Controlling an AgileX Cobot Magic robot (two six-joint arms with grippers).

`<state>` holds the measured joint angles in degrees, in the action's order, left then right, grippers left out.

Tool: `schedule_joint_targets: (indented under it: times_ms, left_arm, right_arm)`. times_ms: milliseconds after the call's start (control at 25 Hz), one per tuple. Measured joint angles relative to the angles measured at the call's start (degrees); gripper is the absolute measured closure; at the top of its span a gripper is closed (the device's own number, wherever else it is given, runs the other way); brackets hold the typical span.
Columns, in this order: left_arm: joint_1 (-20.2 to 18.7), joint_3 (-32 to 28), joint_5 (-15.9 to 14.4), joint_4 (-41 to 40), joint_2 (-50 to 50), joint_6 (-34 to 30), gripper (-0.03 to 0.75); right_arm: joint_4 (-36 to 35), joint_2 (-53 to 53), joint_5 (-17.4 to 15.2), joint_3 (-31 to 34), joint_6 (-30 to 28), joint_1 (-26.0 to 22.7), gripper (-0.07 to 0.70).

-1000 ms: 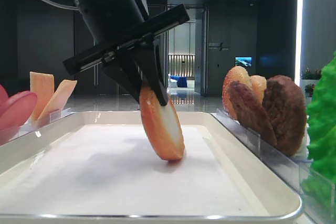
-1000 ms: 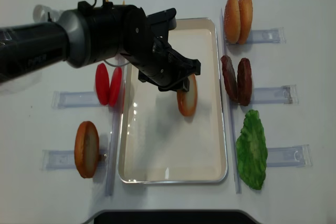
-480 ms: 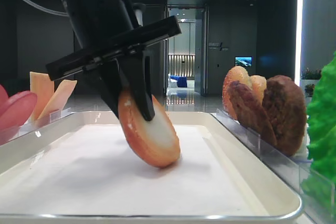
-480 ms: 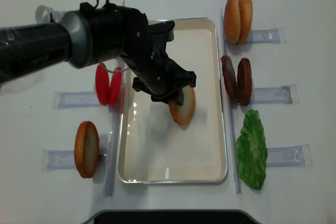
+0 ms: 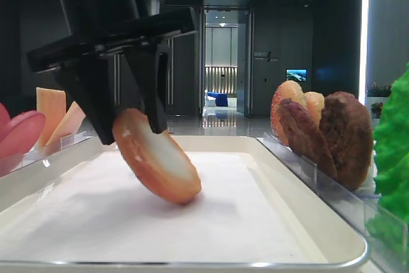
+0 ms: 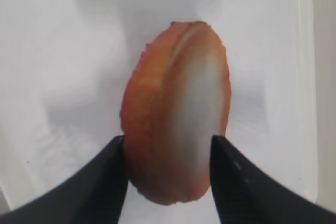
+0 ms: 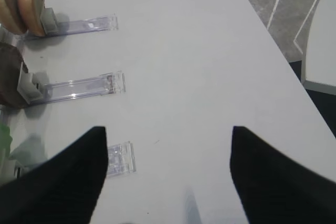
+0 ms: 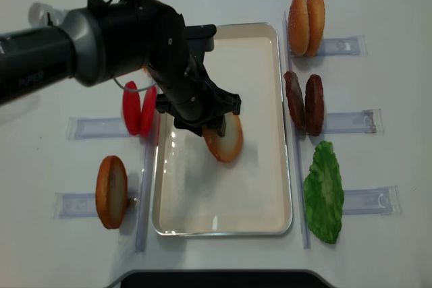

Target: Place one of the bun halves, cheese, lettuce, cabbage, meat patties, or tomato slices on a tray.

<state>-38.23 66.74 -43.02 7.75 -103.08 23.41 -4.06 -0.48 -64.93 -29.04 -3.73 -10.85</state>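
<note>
A large rectangular cream-white tray (image 8: 280,126) with rounded corners and a white liner is lying in the middle of a white table (image 8: 378,5). A round golden-brown bun half (image 5: 156,165) with a pale flat face is leaning tilted on the tray liner, its lower edge resting on the liner and its upper edge lying between the black fingers (image 6: 94,184) of the left gripper (image 5: 126,108). In the left wrist view the jaws are standing just apart on either side of the bun half (image 6: 176,111), spread rather than clamped, though whether a finger is touching the crust cannot be told. The right gripper (image 7: 168,182) is hanging over bare table at the right side, its two dark fingers wide apart and grasping nothing. Left of the tray, smooth pinkish-red tomato slices (image 8: 139,108) are standing on edge in a narrow clear plastic rack (image 8: 94,127), and another golden bun half (image 8: 111,191) is standing nearer the front. Right of the tray, two golden bun pieces (image 8: 306,23) are standing at the back, two dark brown rough meat patties (image 8: 304,102) in the middle, and a bright green ruffled lettuce leaf (image 8: 324,192) in front. Thin orange-yellow cheese slices (image 5: 59,118) are showing in the low side view.
</note>
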Motion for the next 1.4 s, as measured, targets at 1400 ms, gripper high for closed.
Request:
schedule_joint_targets:
  times_ms: [1400]
  left_arm:
    - [24.25, 12.66, -26.55, -12.36, 10.8, -9.15, 0.108]
  right_arm:
    - [0.0, 0.0, 0.0, 0.0, 0.0, 0.0, 0.16]
